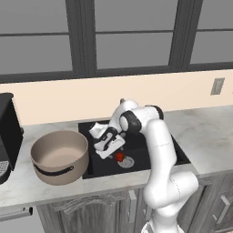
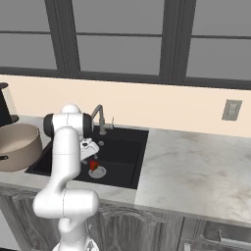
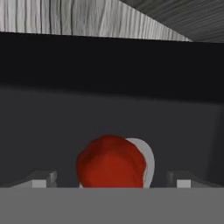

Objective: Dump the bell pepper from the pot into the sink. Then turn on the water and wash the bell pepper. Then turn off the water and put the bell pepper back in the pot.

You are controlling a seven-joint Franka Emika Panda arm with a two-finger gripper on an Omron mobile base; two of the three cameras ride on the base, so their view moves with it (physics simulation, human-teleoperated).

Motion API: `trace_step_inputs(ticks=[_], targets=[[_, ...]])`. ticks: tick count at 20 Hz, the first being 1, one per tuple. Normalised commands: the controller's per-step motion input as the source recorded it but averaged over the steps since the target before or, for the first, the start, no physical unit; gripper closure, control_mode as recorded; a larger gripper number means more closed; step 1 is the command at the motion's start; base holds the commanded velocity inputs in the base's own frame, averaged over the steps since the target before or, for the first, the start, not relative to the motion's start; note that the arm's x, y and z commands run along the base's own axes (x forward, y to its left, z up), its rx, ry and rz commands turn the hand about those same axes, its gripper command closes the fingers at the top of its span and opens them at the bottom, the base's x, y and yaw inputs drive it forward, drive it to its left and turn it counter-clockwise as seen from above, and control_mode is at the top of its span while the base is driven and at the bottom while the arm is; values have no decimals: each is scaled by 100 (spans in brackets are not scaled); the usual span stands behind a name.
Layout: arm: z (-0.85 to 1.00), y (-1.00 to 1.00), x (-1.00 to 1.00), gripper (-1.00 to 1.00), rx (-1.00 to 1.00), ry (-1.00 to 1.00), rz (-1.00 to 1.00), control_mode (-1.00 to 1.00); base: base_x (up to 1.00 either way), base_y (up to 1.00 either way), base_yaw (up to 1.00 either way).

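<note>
Bell pepper point(image 3: 111, 162) lies in the sink point(image 1: 139, 154), on the drain point(image 1: 127, 162). Gripper point(image 3: 112, 178) is low over it, fingers spread either side, gripping nothing. Recommend descending squarely, centring on the pepper, closing gently to prevent rolling. Pot point(image 1: 59, 157) stands left of the sink.

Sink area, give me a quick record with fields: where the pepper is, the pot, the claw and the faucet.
bell pepper: on the floor of the sink, at the silver drain
pot: upright on the counter left of the sink, nothing seen in it
claw: open, low in the basin, one fingertip either side of the pepper
faucet: no stream visible
</note>
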Motion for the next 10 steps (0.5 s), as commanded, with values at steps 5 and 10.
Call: trace_step_inputs(ticks=[5, 10], targets=[[-16, -12, 0, -100, -2, 3, 0, -100, 0, 0, 0], [-19, -13, 0, -100, -2, 3, 0, -100, 0, 0, 0]])
